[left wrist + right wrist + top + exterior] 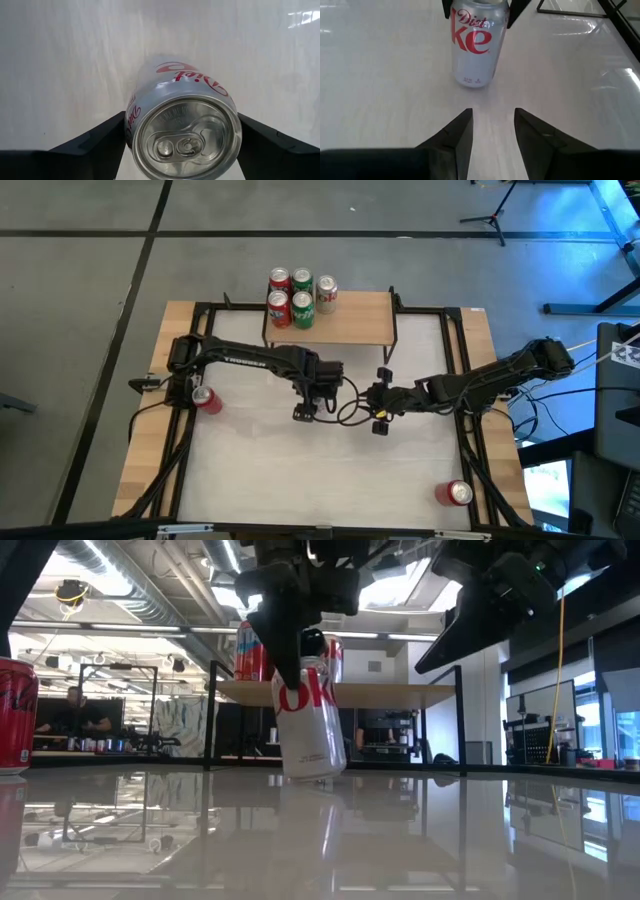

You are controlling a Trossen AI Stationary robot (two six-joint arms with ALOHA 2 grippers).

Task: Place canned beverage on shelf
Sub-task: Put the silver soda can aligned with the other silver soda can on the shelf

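A silver Diet Coke can (312,720) sits mid-table, tilted, under my left gripper (310,405), which is shut on it from above. The high view hides the can beneath that gripper. My right gripper (492,125) stands open and empty just to the can's right, pointing at the can (475,45) with bare table between. The shelf (345,325), a low light-wood board on thin black legs, stands at the table's far edge. Several cans (300,295) stand at its left end. My left gripper pinches the can between its two fingers (100,145), one on each side of the wall just below the top rim (131,117). The fingers come from above, slanting steeply down. The can hangs tilted, its lid toward the wrist camera; its bottom rim (318,776) is at the tabletop, touching or not I cannot tell.
A red can (207,400) stands near the table's left rail, beside the left arm. Another red can (455,493) stands near the front right corner. Black frame rails (470,380) run along the table's sides. A cable (350,410) loops between the two grippers.
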